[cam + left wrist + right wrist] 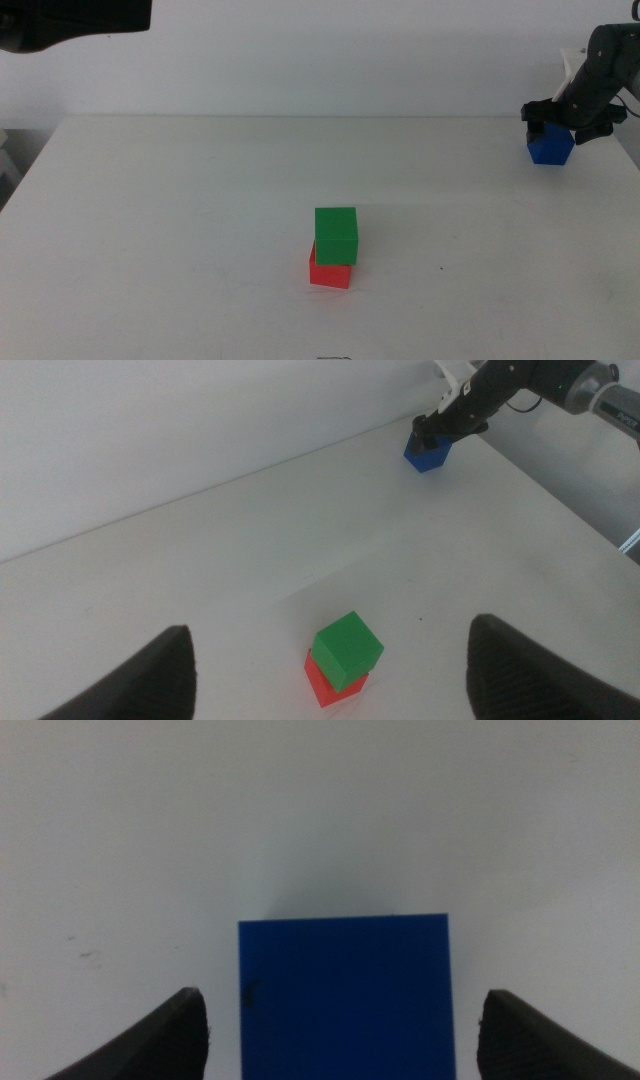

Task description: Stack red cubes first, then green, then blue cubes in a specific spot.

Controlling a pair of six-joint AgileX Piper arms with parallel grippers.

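On the white counter, the green cube sat on top of the red cube, a little skewed so that the red one stuck out at its lower left corner. In the middle view this pair stood slightly toward 6 o'clock from the counter's middle.

The blue cube rested on the counter far off toward 2 o'clock, near the back right edge and well apart from the pair. The right gripper was over it, just at its top. Seen from the right wrist, its fingers stood spread wide, one on each side of the blue cube, with white counter showing between each finger and the cube's faces, so nothing was clamped.

The left gripper hung high and off to the left of the green and red pair with its fingers wide apart and holding nothing.
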